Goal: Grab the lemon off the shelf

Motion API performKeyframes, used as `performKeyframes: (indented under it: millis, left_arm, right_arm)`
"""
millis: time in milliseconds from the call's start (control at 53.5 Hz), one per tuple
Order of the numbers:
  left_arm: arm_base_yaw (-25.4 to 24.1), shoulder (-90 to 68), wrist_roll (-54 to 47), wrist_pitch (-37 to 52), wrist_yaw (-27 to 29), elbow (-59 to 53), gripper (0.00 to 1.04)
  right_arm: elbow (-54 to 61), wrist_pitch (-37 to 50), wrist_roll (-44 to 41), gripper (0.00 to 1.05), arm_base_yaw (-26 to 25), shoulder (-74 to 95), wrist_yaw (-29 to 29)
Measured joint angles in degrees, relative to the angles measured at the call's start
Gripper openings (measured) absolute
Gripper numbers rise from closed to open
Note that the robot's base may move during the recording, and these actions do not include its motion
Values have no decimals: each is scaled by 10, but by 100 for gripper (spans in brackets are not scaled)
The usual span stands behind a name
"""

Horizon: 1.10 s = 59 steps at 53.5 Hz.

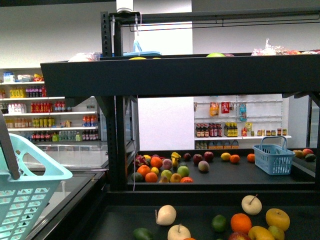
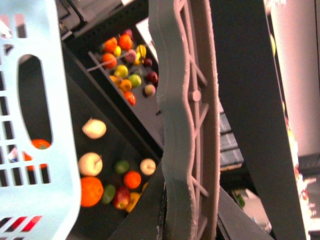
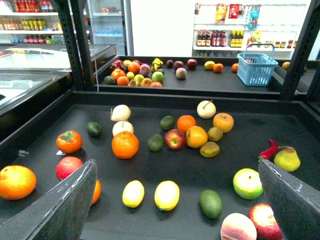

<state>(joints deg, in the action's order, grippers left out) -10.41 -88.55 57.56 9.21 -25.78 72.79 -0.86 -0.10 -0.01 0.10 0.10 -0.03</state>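
Plainly early days: the lemon [image 3: 167, 195] is not yet picked. It lies on its side on the lowest worktop [image 3: 250, 145] of the black shelf [image 1: 175, 75], with nothing gripping it.

Taking 12 o'clock as straight ahead of the robot:
- smaller yellow oval [image 3: 133, 193] just beside it at 9 o'clock
- dark green avocado [image 3: 211, 203] near at 3 o'clock
- orange [image 3: 125, 144] off toward 11 o'clock

Right pincer [image 3: 176, 164] is released, fingers [image 3: 65, 205] spread wide. The lemon sits below and between them, apart from both. Descent, closing and lift all remain, by my reading.

Left pincer [image 2: 185, 130] is beside a pale blue basket [image 1: 30, 185]; it is holding the basket by the handle.
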Motion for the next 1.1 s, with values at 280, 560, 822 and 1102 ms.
performKeyframes:
  millis: [280, 560, 822, 1102]
  left_arm:
    - [121, 22, -52, 11, -21, -66, 11]
    - [232, -17, -55, 91, -34, -79, 11]
    - [286, -113, -54, 104, -12, -54, 11]
    - [318, -160, -64, 115, -22, -10, 11]
  right_arm:
    - [0, 0, 0, 97, 0, 0, 0]
    - [0, 0, 0, 97, 0, 0, 0]
    - [0, 0, 0, 97, 0, 0, 0]
    - [0, 0, 0, 97, 0, 0, 0]
